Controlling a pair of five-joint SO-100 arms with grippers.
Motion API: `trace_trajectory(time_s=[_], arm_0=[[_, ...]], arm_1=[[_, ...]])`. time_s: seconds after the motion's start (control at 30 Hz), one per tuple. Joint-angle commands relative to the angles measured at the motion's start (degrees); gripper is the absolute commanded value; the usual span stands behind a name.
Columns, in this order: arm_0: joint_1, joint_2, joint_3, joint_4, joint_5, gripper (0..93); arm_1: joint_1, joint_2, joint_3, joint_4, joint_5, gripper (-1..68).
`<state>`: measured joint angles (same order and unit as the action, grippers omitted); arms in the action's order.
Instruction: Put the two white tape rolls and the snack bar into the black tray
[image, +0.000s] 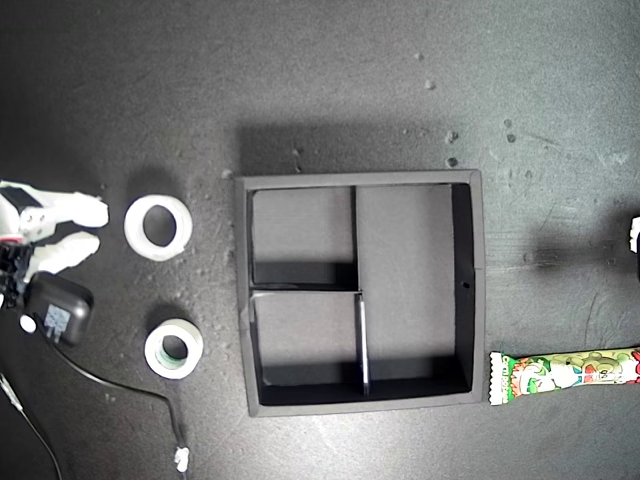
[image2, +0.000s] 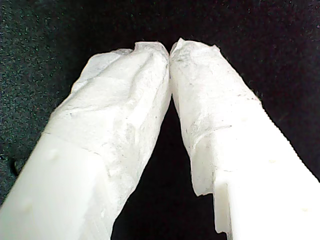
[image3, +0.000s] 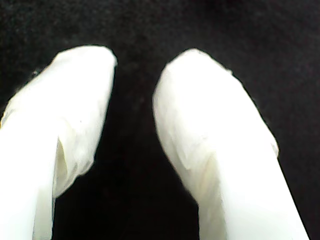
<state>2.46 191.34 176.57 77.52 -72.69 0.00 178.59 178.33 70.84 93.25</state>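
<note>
In the exterior view, an arm's gripper (image: 85, 230) at that view's left edge stood parted just beside the plain tape roll (image: 158, 227), with the green-cored tape roll (image: 174, 348) nearer the black tray (image: 478, 290), every compartment bare, and the snack bar (image: 565, 375) lay crosswise beyond the tray's right wall. In the first wrist view, my first gripper (image2: 169, 49) had its tips pressed together on nothing over dark tabletop. In the second wrist view, my second gripper (image3: 135, 62) stood narrowly parted and bare, so it probably matched the arm beside the rolls, with no obstacle between.
</note>
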Motion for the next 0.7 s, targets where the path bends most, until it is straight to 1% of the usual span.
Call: trace_trajectory(time_s=[0.0,0.47,0.5,0.53,0.57,0.6,0.67], arm_0=[[-3.3,2.8,3.3,-1.3,-12.3,2.0],[-3.2,2.8,3.3,-2.1,-12.4,1.7],[-2.6,2.8,3.3,-2.5,-14.0,1.2],[-1.2,2.7,3.1,-3.5,-13.4,1.2],[1.8,2.6,2.5,-5.5,-9.2,1.1],[4.8,2.6,1.8,-7.7,-6.8,1.2],[7.4,2.5,0.0,-11.8,-1.7,1.2]], arm_1=[[4.8,0.1,0.7,1.2,-9.0,-0.1],[5.0,0.1,0.7,1.1,-9.0,-0.1],[5.5,0.1,0.7,0.5,-9.0,-0.1],[6.6,0.1,0.7,-2.7,-10.8,-0.1],[6.7,0.1,0.7,-7.7,-14.9,-0.2],[6.4,0.1,0.7,-12.8,-19.4,-0.2],[6.6,0.1,0.7,-19.4,-25.0,-0.2]])
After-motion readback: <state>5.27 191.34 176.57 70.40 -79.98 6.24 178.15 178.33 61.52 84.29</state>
